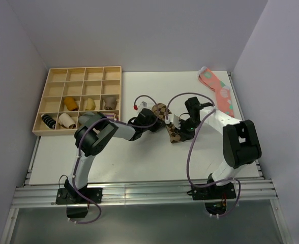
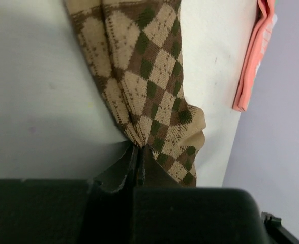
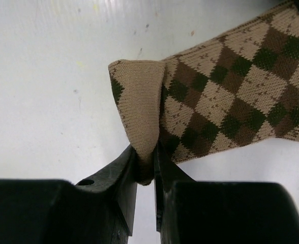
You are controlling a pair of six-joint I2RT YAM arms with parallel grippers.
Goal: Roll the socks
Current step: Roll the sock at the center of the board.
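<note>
The tan-brown argyle sock lies stretched across the middle of the white table between both grippers. My left gripper is shut on the sock's side edge, near its middle; in the left wrist view the jaws pinch the bunched fabric. My right gripper is shut on the lower end; in the right wrist view the jaws clamp the plain tan toe, which is folded over the argyle part.
A wooden compartment tray at the far left holds several rolled socks, among them a black-and-white striped one. Pink socks with teal spots lie at the far right by the wall, also in the left wrist view.
</note>
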